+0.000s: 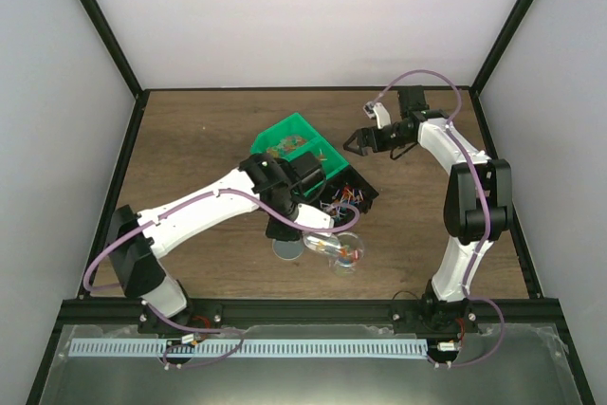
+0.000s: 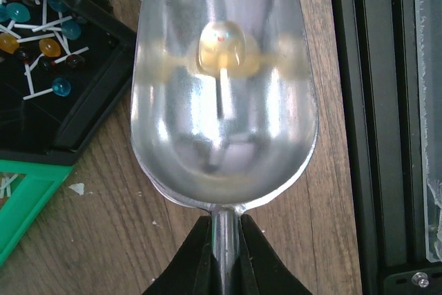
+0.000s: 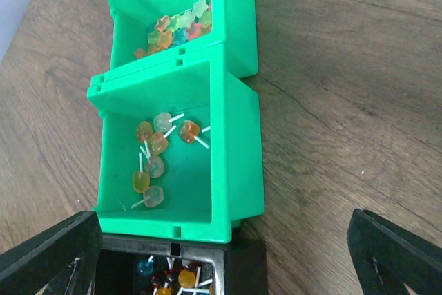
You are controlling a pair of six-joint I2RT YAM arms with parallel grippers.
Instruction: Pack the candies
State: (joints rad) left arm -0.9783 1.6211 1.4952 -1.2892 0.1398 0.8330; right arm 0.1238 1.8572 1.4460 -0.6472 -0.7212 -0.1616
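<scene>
Left pincer (image 2: 224, 231) is clenched on the handle of the metal scoop (image 2: 224, 122), one finger on each side of the stem. The scoop sits roughly level over the table (image 2: 103, 240). One pale yellow lollipop (image 2: 221, 45) lies in its bowl towards the far end, stick pointing back at the handle.

Right pincer (image 1: 357, 146) is released, jaws spread wide with nothing between them. It hangs to the right of the green bin (image 3: 238, 157), well apart from the left arm.

Where the candies (image 3: 155, 166) are:
- Green bin, near compartment: a handful of orange and pale lollipops on the floor of it.
- Green bin, far compartment: a small heap of mixed-colour gummy-looking pieces (image 3: 176, 25) (too small to tell the shape for certain).
- Black tray (image 2: 90, 101), touching the green bin's near end: blue, orange and dark lollipops with white sticks.
- Clear cup (image 1: 347, 251), on the table just past the scoop's tip: a few coloured pieces inside. I can't tell whether the scoop touches the cup.

A grey disc (image 1: 286, 249) lies flat on the table beside the left pincer.
</scene>
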